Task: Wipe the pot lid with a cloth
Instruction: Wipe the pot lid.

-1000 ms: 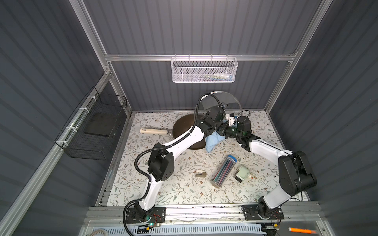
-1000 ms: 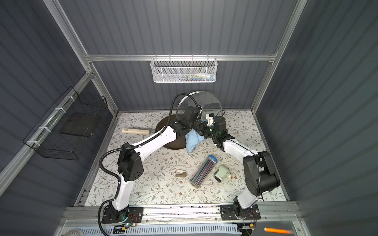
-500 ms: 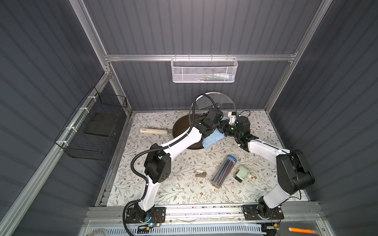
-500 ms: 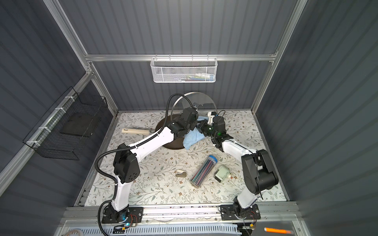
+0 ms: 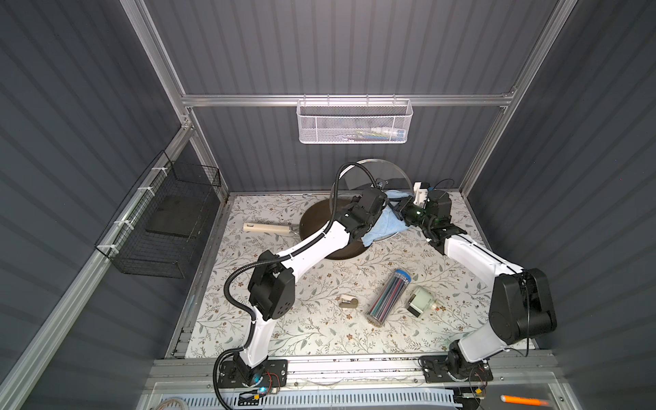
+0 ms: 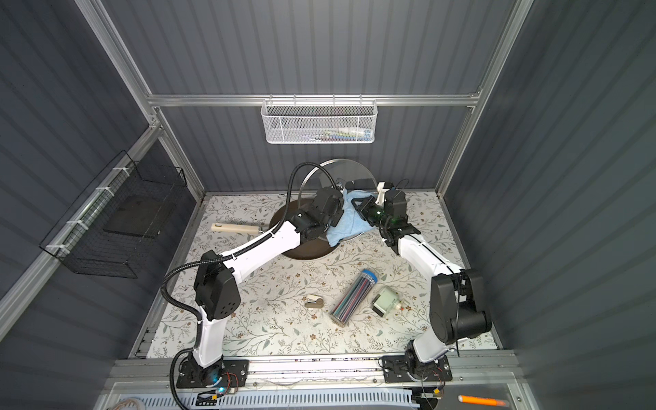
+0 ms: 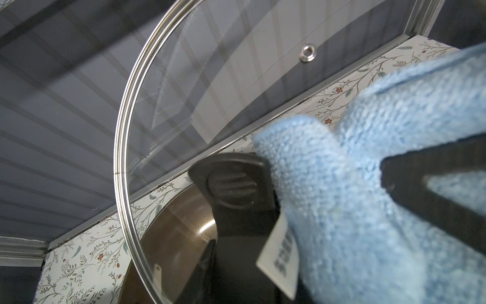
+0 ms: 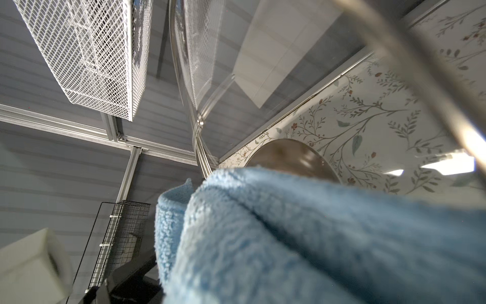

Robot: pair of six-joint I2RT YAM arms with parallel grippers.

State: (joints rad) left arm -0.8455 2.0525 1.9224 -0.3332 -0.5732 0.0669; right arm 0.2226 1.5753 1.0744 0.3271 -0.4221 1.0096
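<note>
Up near the bench's back edge, the left gripper is clamped on the pot lid by its black handle, holding it tilted above the brown pan. Opposite, the right gripper is closed on the light blue cloth, which lies against the lid's glass.

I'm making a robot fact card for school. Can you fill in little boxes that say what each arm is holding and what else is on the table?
left pincer: shut on the pot lid by its black handle, lid held up on edge
right pincer: shut on the cloth
cloth: light blue, pressed against the lid's glass
pan: dark brown, cream handle, under the lid
table: flowery cover, with a tube of coloured sticks
back wall: white mesh basket
</note>
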